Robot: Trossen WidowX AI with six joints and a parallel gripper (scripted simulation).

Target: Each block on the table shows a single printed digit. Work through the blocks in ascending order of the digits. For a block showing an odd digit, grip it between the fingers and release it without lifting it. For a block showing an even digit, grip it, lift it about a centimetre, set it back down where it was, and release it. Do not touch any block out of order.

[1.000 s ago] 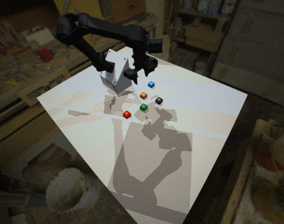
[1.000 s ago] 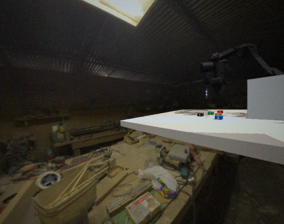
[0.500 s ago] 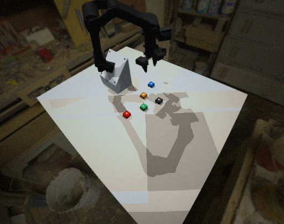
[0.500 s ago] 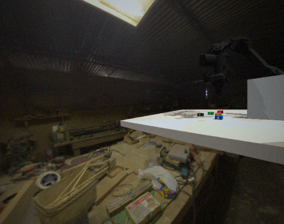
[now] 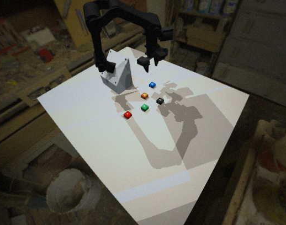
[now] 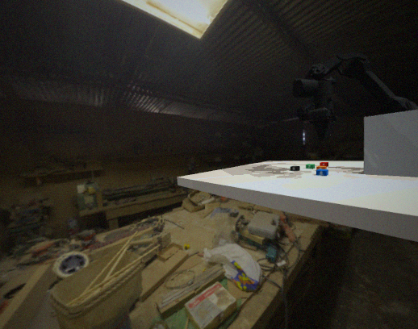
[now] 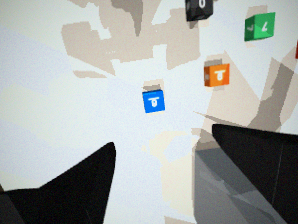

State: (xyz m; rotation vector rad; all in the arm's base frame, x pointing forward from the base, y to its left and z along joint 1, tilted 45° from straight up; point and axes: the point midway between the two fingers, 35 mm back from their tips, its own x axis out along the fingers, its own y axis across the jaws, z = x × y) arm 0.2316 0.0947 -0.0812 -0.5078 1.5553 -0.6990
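Note:
My gripper [image 5: 152, 68] [image 7: 164, 138] is open and empty, high above the table near the blue block. The blue block [image 5: 152, 85] [image 6: 322, 172] [image 7: 153, 101] lies just ahead of the fingertips in the wrist view; its digit is unclear. The orange block [image 5: 144, 96] [image 7: 217, 75] has a blurred digit too. The black block [image 5: 160, 101] [image 6: 294, 168] [image 7: 199, 10] shows 0. The green block [image 5: 144, 107] [image 6: 310, 166] [image 7: 261, 27] appears to show 7. The red block [image 5: 127, 114] [image 6: 323, 164] is cut off at the wrist view's right edge, its digit hidden there.
The white table [image 5: 98, 149] [image 6: 248, 185] carries the blocks and broad arm shadows. A grey angular base block [image 5: 125, 80] [image 6: 393, 145] stands beside the blocks, near the arm's base. It also shows at the bottom of the wrist view [image 7: 210, 192].

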